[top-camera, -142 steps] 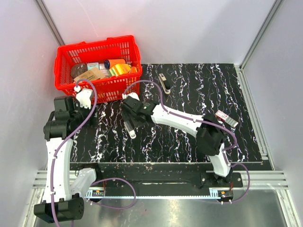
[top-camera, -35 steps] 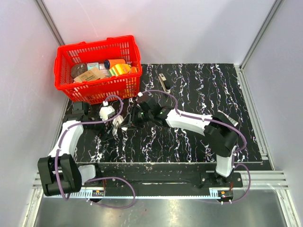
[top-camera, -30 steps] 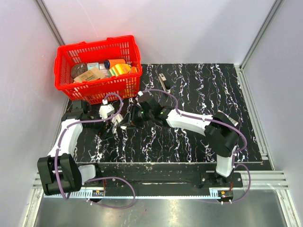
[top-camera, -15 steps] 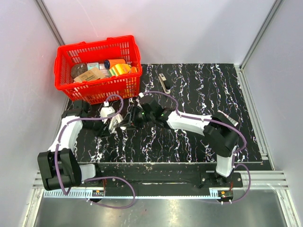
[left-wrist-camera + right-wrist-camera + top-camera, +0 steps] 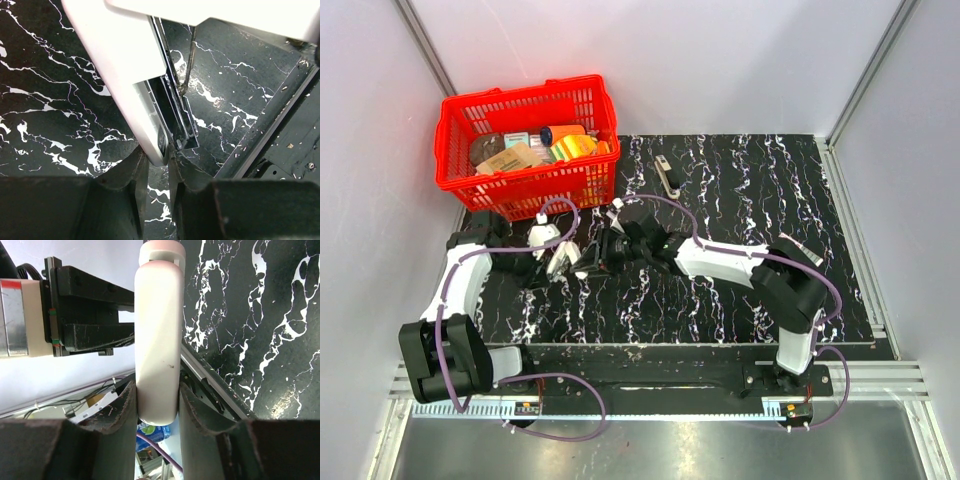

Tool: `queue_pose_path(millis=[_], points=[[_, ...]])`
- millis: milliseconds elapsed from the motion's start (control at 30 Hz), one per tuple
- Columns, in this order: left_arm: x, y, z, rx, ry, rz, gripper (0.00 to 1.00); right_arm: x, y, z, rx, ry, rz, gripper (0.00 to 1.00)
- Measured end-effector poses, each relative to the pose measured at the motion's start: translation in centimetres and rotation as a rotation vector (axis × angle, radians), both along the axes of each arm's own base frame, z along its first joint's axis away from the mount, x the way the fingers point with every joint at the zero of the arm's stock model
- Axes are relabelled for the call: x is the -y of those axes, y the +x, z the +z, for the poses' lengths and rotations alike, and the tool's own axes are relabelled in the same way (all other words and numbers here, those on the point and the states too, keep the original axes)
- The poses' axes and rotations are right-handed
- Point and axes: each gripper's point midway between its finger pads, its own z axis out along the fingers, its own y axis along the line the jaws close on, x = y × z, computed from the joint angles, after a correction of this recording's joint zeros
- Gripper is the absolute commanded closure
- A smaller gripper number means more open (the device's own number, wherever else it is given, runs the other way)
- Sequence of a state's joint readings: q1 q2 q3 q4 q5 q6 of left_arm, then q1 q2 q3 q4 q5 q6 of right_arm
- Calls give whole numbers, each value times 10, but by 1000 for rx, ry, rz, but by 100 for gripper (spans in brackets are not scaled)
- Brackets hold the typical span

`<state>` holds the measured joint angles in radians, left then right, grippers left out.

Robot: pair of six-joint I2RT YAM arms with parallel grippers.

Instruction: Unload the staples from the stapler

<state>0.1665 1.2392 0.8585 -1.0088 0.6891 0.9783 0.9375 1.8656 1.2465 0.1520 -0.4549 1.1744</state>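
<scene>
The stapler (image 5: pixel 667 176), small and dark with a pale top strip, lies alone on the marbled mat behind the arms, untouched. Both grippers meet left of the mat's centre on a white oblong piece (image 5: pixel 157 340). My right gripper (image 5: pixel 157 395) is shut on one rounded end of it. My left gripper (image 5: pixel 156 155) is shut on the other end, where the white shell (image 5: pixel 125 90) stands apart from a thin metal channel (image 5: pixel 177 120). From above, the left gripper (image 5: pixel 563 258) and right gripper (image 5: pixel 595 262) nearly touch, and they hide most of the piece.
A red basket (image 5: pixel 455 180) full of packets stands at the back left, close behind the left arm. The black marbled mat (image 5: pixel 750 190) reaches to the right wall rail. Purple cables loop over both arms.
The left gripper's fingers have shut on the near end of the white piece, having stood wide a second ago. The right gripper shut on the piece before that, then lifted and turned it.
</scene>
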Motion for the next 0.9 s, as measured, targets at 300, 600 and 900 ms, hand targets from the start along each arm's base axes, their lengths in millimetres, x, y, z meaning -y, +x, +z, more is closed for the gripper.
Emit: queue_pose_path(millis=[300, 600, 900], points=[[-15, 9, 2, 97, 103, -4, 100, 8, -3, 1, 159, -55, 94, 100], [-41, 24, 6, 363, 315, 10, 100, 7, -1, 0, 314, -110, 218, 100], [-43, 38, 3, 557, 511, -41, 100, 5, 1, -13, 369, -150, 295, 100]])
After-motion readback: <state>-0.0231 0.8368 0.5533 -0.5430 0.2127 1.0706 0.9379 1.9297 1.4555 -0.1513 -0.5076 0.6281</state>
